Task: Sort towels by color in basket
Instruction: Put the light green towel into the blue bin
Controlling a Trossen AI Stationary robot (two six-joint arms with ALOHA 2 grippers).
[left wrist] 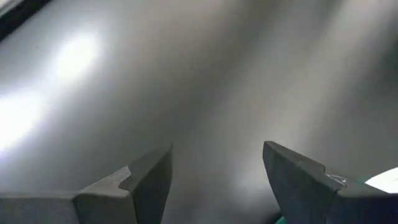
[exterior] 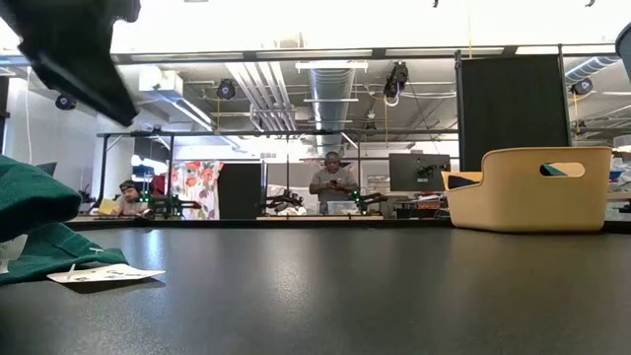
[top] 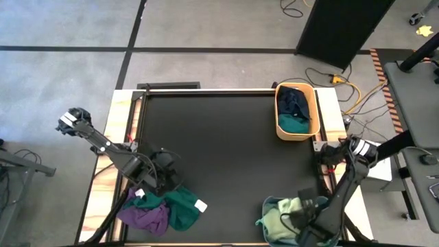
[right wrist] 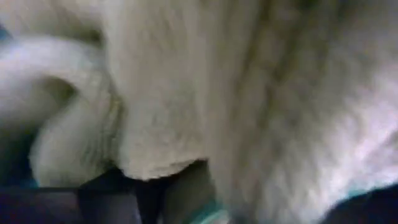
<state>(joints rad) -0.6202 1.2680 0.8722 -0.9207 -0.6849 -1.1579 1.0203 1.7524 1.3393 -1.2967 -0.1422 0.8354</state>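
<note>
My left gripper [top: 163, 173] [left wrist: 216, 180] is open just above bare table, beside a heap of a purple towel [top: 145, 214] and a teal green towel [top: 184, 207] [exterior: 30, 232] at the near left; the heap lies on the table, white tag [exterior: 104, 274] out. My right gripper [top: 306, 208] is down in a light blue basket holding a pale yellow-green towel [top: 282, 218] [right wrist: 205, 93] at the near right edge. The towel fills its wrist view. The tan basket [top: 296, 110] [exterior: 527, 187] at the far right holds a navy towel [top: 293, 99] and a teal one [top: 293, 125].
The dark tabletop [top: 226, 151] lies bare between the heap and the two baskets. Wooden table edges [top: 122, 116] flank it. Cables [top: 357, 96] lie on the floor past the right side. People sit and stand in the room behind the table.
</note>
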